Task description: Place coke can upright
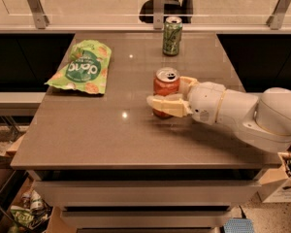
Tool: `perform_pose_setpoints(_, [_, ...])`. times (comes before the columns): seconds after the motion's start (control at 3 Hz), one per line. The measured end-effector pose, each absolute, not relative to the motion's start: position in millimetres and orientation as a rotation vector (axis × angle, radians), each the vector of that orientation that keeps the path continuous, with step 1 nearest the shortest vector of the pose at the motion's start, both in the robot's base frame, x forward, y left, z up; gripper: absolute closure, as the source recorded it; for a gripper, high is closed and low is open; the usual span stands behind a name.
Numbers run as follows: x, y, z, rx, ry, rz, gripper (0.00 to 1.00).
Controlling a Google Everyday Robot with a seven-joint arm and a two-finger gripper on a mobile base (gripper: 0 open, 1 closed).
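Note:
The coke can [166,81] is red with a silver top and stands upright on the brown table [111,130], right of its middle. My gripper [167,92] reaches in from the right on a white arm [242,113] and sits around the can at table height, its cream parts in front of and behind the can's lower half.
A green can [172,36] stands upright near the table's far edge, behind the coke can. A green snack bag [82,67] lies flat at the far left. A glass rail with metal posts [158,6] runs behind the table. Boxes and clutter [24,212] lie on the floor beside it.

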State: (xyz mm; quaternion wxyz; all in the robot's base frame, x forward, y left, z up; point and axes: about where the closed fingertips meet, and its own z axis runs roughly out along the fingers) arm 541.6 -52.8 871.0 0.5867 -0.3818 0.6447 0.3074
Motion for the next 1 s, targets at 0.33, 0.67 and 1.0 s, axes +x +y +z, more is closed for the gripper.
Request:
perform_pose_setpoints(0.33, [541.2, -50.5, 872.0, -0.894, 1.500, 0.718, 0.65])
perform_pose_setpoints(0.67, [540.8, -48.3, 872.9, -0.898, 1.498, 0.720, 0.87])
perform_pose_setpoints(1.0, [538.4, -41.3, 877.8, -0.910, 1.500, 0.710, 1.00])
